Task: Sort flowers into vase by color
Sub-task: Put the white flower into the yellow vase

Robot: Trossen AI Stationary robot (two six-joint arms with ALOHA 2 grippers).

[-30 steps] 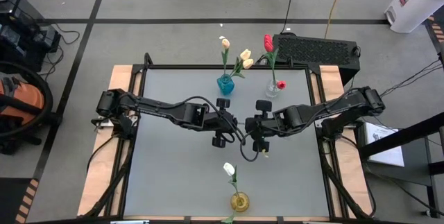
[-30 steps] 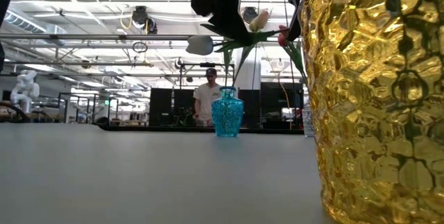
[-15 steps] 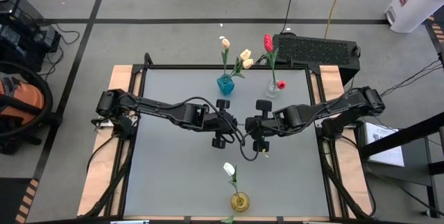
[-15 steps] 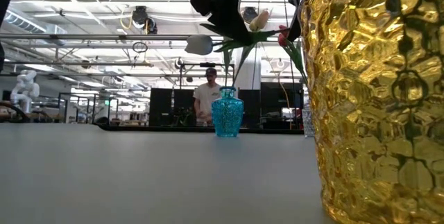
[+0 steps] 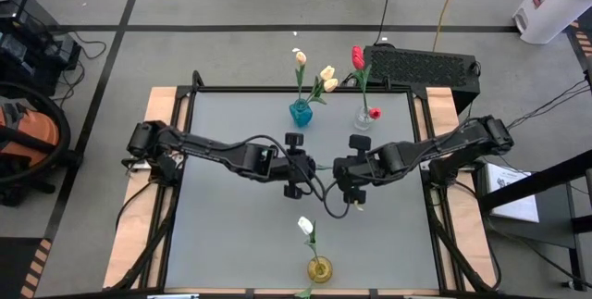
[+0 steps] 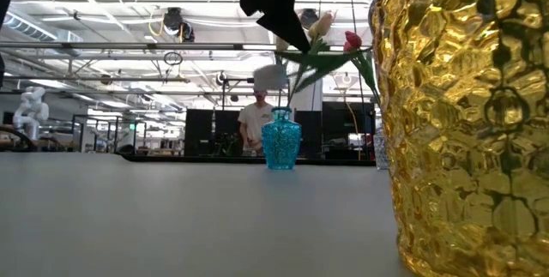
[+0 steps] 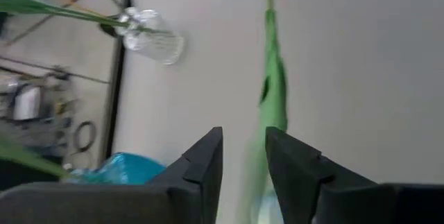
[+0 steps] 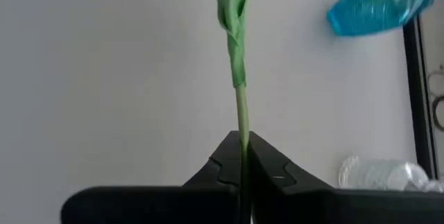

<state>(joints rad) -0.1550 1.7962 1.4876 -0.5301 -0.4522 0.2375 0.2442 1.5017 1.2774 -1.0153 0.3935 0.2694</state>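
Your left gripper has let go since a second ago: its fingers now stand apart with the green stem running loose between them. Your right gripper is clamped on that stem above mid-table. You can see this flower's bud, though the gold vase blocks much of the low view.

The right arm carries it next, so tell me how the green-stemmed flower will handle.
Likely floppy: the thin green plastic flower stem runs long beyond the shut right claw. Probably light for its length. May swing; the left claw stands open around it.
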